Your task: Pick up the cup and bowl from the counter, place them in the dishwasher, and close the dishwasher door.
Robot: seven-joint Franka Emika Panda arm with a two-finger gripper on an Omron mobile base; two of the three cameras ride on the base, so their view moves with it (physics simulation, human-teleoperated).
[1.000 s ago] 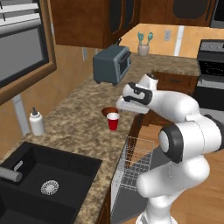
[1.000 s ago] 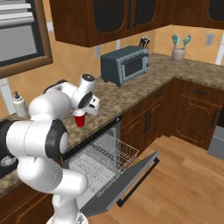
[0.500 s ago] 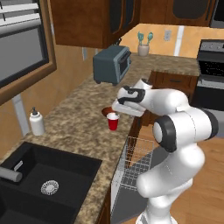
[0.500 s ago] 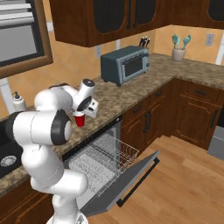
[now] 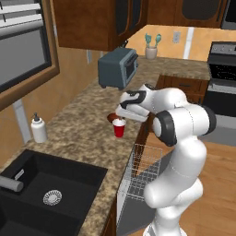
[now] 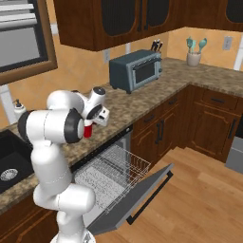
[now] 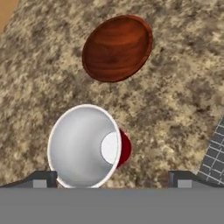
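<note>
Counter (image 5: 83, 133) of speckled granite carries both task things near its front edge, above the open dishwasher (image 6: 114, 173). Dishwasher door (image 6: 137, 199) hangs dropped down, wire rack pulled out, so room below the counter edge is open for a placing move. Gripper (image 7: 111, 177) hovers over the cup (image 7: 85, 146), jaws spread wide, holding nothing. In the hand view the cup's mouth sits upright straight below, offset toward the left finger tip, so it's not centred between the tips; judging from that, a small sideways shift is wanted before descending. Cup's long axis is vertical, pointing up at an angle to the gripper's line of approach. Bowl (image 7: 117, 48) lies just beyond the cup, apart from it, further from the counter edge. Left base view puts the cup (image 5: 119, 128) beside the counter edge with the bowl (image 5: 112, 118) just behind it. Toaster oven (image 5: 117, 68) stands well behind the cup, no obstruction. Soap bottle (image 5: 38, 129) well away by the sink.
</note>
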